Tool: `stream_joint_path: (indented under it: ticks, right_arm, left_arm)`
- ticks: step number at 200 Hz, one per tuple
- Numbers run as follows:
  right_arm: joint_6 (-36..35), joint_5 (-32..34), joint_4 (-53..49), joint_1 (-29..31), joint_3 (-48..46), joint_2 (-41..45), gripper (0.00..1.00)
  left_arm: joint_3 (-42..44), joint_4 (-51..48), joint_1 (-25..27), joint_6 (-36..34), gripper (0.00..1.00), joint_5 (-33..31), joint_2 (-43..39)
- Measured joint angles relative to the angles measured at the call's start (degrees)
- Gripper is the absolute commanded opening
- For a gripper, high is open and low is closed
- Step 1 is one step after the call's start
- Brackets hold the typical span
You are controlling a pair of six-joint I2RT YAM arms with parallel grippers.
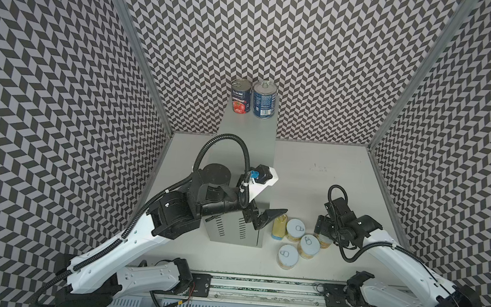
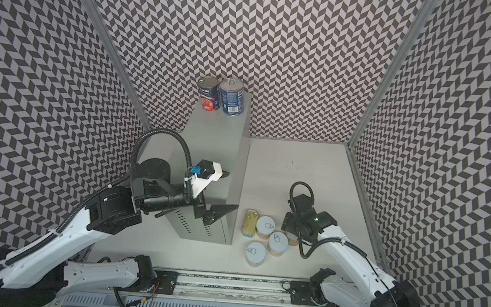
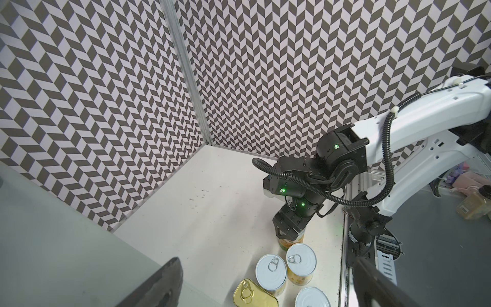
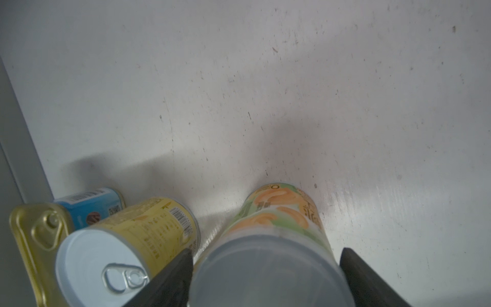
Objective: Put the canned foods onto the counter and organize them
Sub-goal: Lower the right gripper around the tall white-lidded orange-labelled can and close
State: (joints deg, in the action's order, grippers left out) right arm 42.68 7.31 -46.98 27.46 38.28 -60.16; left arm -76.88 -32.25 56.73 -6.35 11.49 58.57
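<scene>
**Right claw around a short can, 2 tall cans up on the grey box**

The grey box worktop stands on the white worktop, with its back at the patterned wall. 2 tall cans stand upright at the back of its flat top, side by side: the tomato can and the blue can.

5 tins stand down on the white worktop in a tight bunch, just right of the box's front. The gold tin is the nearest to the box. Beside it is the back short can, then the middle short can and the front short can. All 3 have white lids with pull rings.

The orange-and-green can stands on the right side of the bunch. The right claw is down over it, with 1 finger on each side. The fingers are very near the can's sides, but I cannot tell if they squeeze it. The can's bottom is on the white worktop.

The left claw is wide apart and holds nothing. It hangs in the air by the front right corner of the grey box's top.
</scene>
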Motion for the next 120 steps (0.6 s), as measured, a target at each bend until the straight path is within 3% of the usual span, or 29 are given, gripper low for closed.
stream_joint_path:
  ticks: [10,42,76,120]
  right_arm:
    - [-0.2,0.2,1.0,0.0,0.0,-0.3,0.70]
    - [-2.6,1.0,6.1,0.0,0.7,-3.5,0.68]
    - [-6.7,4.1,12.5,0.0,5.6,-12.4,0.68]
    - [-13.3,6.3,19.8,-0.3,15.5,-26.0,0.78]
  left_arm:
    - [0.2,0.2,-0.2,0.0,1.00,0.0,0.0]
    - [0.3,0.5,-1.1,0.0,1.00,0.3,0.0]
    - [0.3,1.0,-1.8,0.0,1.00,0.5,0.0]
    - [0.3,1.5,-2.1,0.0,1.00,0.7,0.0]
